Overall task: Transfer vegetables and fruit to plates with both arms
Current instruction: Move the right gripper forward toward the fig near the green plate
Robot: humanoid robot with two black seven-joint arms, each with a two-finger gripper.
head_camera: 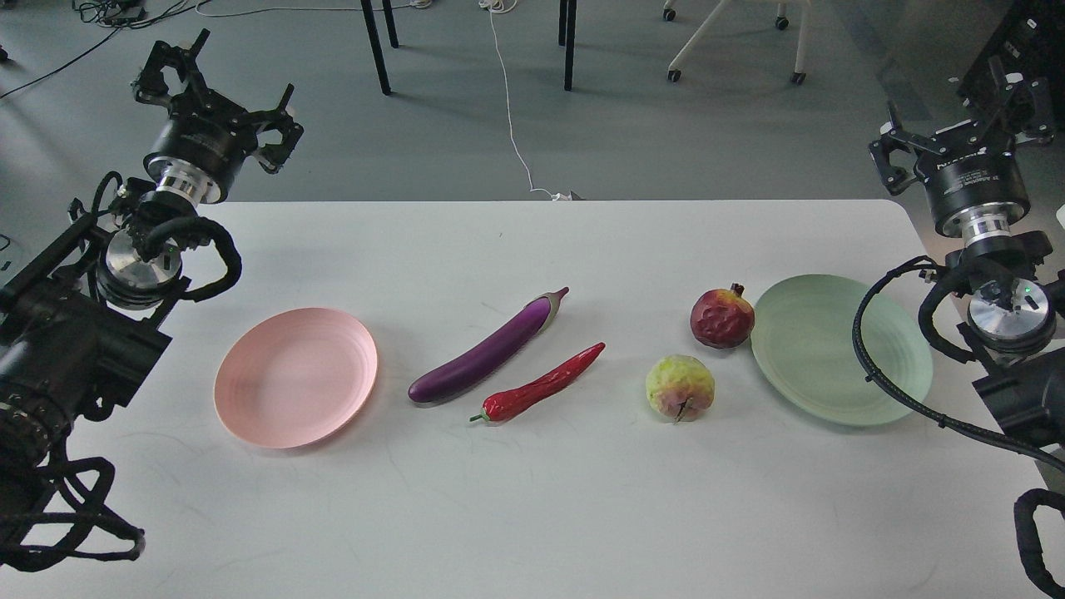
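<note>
A purple eggplant lies diagonally at the table's centre, with a red chili pepper just in front of it. Right of them rest a dark-red pomegranate and a bumpy yellow-green fruit. The pomegranate touches the rim of the mint green plate. An empty pink plate sits to the left. My left gripper hovers beyond the table's far left corner, fingers spread, holding nothing. My right gripper is raised off the far right corner, open and empty.
The white table ends at a far edge near both grippers. Beyond it are a grey floor, black table legs, a white cable and a wheeled chair base. Black cables loop from both arms over the table's sides.
</note>
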